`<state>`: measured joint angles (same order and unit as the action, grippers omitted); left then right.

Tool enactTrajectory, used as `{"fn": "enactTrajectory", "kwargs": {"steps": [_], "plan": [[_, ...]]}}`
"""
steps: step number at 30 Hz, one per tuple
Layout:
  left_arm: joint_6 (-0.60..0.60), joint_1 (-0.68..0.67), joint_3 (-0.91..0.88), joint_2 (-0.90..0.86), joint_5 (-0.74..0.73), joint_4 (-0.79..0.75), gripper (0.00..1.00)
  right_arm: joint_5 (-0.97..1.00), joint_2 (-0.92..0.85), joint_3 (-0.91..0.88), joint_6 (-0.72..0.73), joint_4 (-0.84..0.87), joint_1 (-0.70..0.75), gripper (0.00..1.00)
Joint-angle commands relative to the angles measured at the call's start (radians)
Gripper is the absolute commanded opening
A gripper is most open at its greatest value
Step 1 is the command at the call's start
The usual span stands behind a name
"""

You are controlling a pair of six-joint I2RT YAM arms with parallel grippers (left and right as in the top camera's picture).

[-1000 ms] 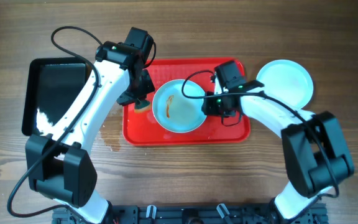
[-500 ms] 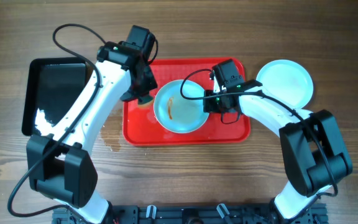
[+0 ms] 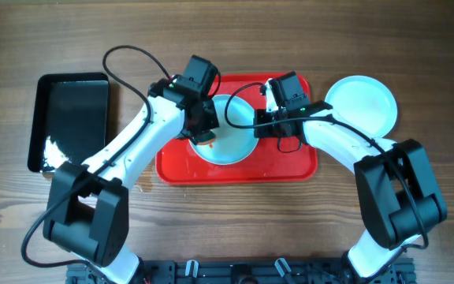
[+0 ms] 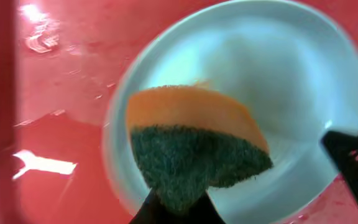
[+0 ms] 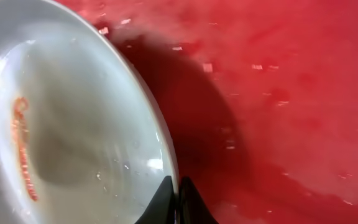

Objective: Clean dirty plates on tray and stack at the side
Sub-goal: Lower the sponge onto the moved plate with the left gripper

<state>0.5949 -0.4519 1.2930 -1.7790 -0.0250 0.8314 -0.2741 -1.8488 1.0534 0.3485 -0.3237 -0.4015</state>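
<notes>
— Overhead view first; what does the red tray hold?
— One plate, lying near its middle; the right wrist view shows an orange-red smear inside it.
— And the count?
— Two plates seen; the second plate lies on the bench right of the tray; one black tray lies at the left.
— Jaws?
— On the left gripper they clamp a sponge over the plate; on the right gripper they pinch that plate's rim.

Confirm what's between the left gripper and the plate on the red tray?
A sponge, orange and green, pinched in the left gripper and hanging over the plate. The left wrist view shows it; whether it touches the plate is unclear.
</notes>
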Motion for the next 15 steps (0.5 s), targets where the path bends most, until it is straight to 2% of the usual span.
{"fn": "enactTrajectory", "kwargs": {"steps": [1,6,15], "plan": [[-0.019,0.000,-0.079,0.008,-0.142,-0.113,0.04,-0.096,-0.026,0.005,-0.057,-0.004,-0.002,0.04],[-0.018,-0.006,-0.126,-0.001,-0.192,-0.205,0.04,-0.130,-0.026,0.005,0.003,-0.039,-0.001,0.04],[-0.018,-0.006,-0.130,-0.004,-0.183,-0.220,0.04,-0.088,-0.026,0.005,0.086,-0.078,-0.001,0.04]]}}
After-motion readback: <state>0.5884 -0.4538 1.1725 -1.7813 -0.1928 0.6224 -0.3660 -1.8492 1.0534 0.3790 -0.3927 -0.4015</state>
